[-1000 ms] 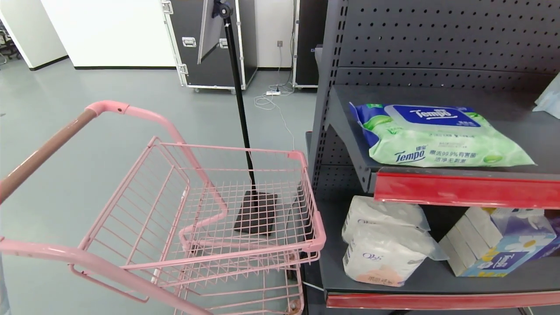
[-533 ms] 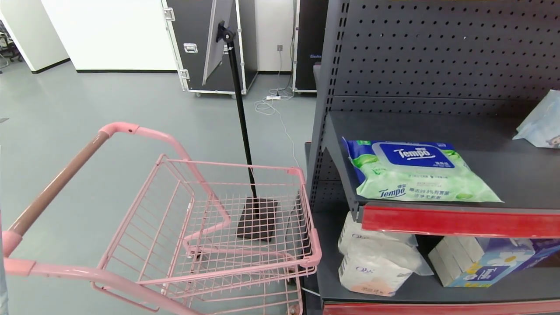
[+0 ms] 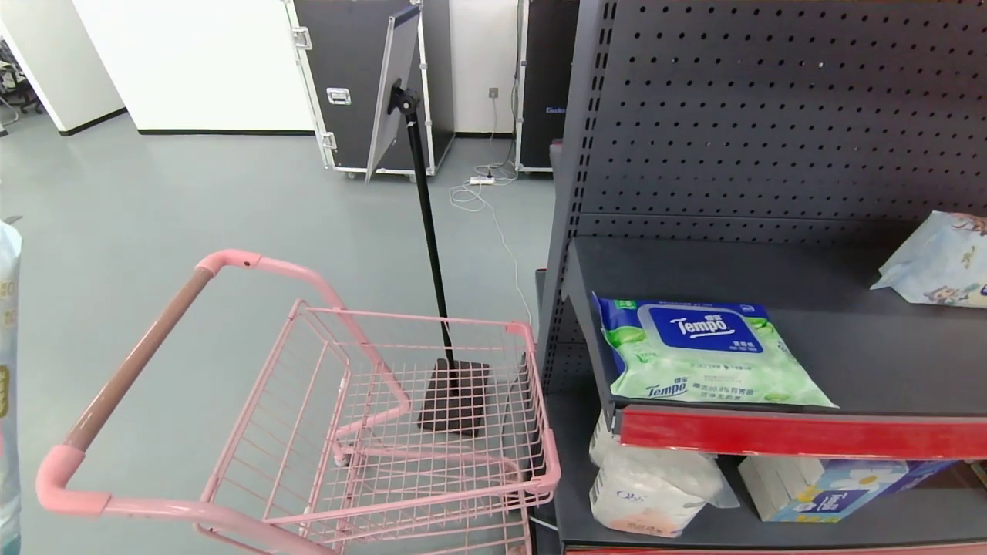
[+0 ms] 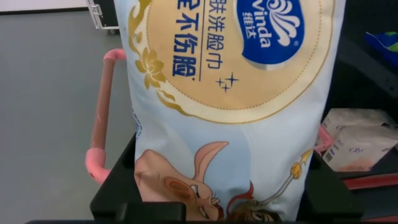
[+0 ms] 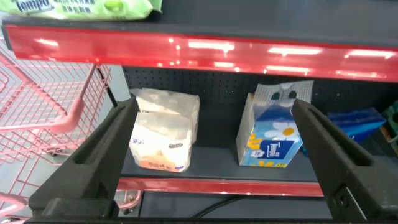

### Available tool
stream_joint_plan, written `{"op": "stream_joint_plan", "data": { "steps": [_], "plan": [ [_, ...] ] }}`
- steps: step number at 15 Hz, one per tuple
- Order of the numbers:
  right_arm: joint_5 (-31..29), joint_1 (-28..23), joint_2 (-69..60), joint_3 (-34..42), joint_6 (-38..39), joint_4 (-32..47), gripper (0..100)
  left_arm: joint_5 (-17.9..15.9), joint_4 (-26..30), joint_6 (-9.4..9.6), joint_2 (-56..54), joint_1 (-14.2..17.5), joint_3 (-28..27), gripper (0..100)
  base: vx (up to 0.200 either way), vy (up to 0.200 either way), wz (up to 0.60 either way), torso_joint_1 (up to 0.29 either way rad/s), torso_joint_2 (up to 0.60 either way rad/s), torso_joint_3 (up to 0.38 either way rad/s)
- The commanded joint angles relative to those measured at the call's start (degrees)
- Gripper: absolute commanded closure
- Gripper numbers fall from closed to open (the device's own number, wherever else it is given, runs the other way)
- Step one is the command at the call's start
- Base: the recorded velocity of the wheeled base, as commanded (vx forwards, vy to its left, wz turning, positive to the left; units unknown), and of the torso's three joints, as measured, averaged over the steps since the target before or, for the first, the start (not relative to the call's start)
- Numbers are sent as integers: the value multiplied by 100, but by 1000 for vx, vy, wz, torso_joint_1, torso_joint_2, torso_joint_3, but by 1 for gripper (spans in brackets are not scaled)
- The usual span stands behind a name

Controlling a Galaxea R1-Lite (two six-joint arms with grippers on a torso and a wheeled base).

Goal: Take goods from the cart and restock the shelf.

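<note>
Because the tissue pack [image 4: 230, 93] looked light, soft and slick-wrapped, a squeeze across its lower body suited it. The left gripper [image 4: 221, 186] was clamped there, near the pink cart [image 3: 370, 432]. The right gripper [image 5: 214, 107] hung open and empty, facing the lower shelf [image 5: 217, 186]. Shelved were 1 wet-wipes pack [image 3: 705, 354], 2 white tissue packs [image 5: 165, 134] and 1 boxed-tissue bundle [image 5: 273, 134].

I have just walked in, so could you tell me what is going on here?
The robot is at a shelf beside a pink cart, whose basket looks empty. Its left gripper is shut on a tissue pack near the cart's handle. Its right gripper hangs open facing the lower shelf, where other packs sit.
</note>
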Motion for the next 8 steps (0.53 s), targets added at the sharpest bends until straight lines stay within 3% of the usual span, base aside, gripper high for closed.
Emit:
{"op": "stream_joint_plan", "data": {
  "steps": [1, 8],
  "plan": [
    [-2, 1, 9, 0, -8, 2, 0, -1, -1, -1, 43, 0, 14, 100, 0, 0, 0, 149, -413, -237],
    [-2, 1, 9, 0, -8, 2, 0, -1, -1, 8, 8, -9, 40, 100, 0, 0, 0, 158, -371, -222]
  ]
}}
